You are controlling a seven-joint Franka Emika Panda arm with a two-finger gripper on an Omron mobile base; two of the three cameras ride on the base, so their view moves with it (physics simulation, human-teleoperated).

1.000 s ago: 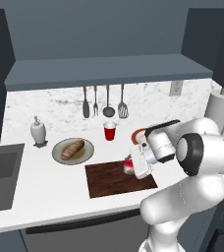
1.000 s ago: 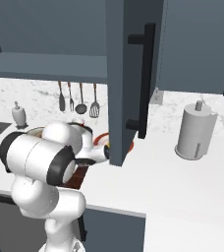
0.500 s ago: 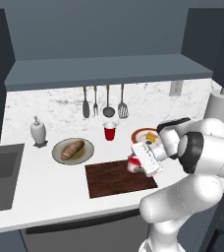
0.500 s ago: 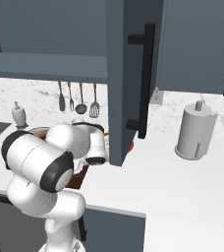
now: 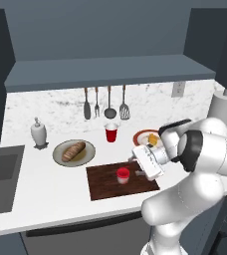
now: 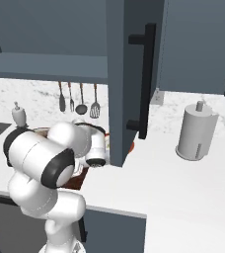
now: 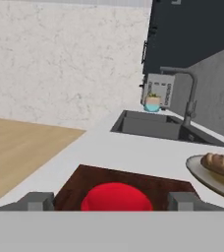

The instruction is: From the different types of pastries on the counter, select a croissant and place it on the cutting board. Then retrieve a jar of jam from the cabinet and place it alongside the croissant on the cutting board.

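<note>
Even, soft rendered light, faint shadows, no glare; slightly coarse detail.

Jar of jam (image 5: 123, 175) on cutting board (image 5: 101, 183); left half seemingly bare.

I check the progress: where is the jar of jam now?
In the left base view, the jar of jam stands on the cutting board, near its middle.

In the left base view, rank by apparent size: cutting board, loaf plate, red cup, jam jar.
1. Cutting board, largest.
2. Loaf plate.
3. Red cup and jam jar look nearly alike; the jar sits nearer the camera, so I won't rank them.
</note>
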